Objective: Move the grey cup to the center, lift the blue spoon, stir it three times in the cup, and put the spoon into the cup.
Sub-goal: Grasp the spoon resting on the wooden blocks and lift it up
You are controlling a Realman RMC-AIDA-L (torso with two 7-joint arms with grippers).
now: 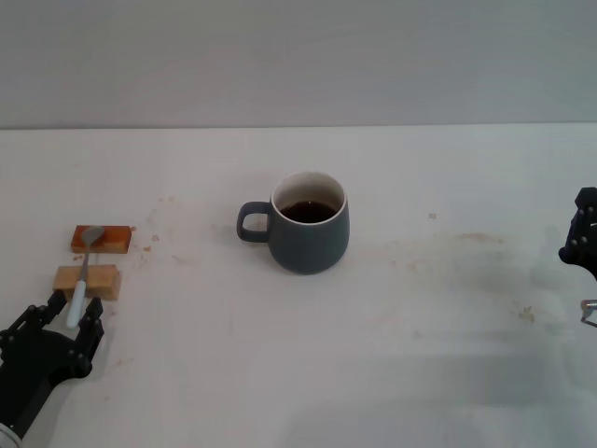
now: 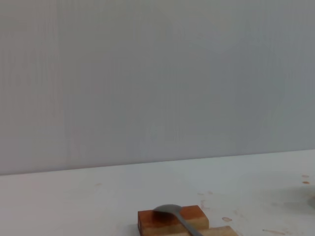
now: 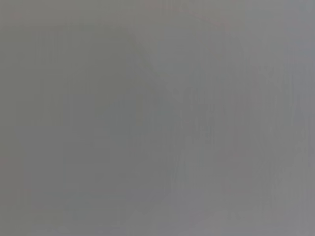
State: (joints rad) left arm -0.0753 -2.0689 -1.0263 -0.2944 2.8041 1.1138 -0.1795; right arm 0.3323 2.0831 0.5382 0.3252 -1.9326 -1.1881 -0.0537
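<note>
Head view: left claw (image 1: 73,324) astride slim blue spoon (image 1: 81,278); squat grey cup (image 1: 308,230) central; grip unclear.

Count on the white table (image 1: 280,373): 1 grey cup (image 1: 310,235); 1 blue spoon (image 1: 82,280); 2 small blocks, namely 1 orange-brown block (image 1: 112,240) and 1 tan block (image 1: 103,280); 2 grippers, 1 left gripper (image 1: 51,338) and 1 right gripper (image 1: 582,241).

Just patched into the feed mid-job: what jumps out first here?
The grey cup of dark liquid stands mid-table, handle toward the robot's left. Far left, the spoon lies across two small blocks, with the left end effector at its blue handle. The right end effector sits at the right edge.
</note>
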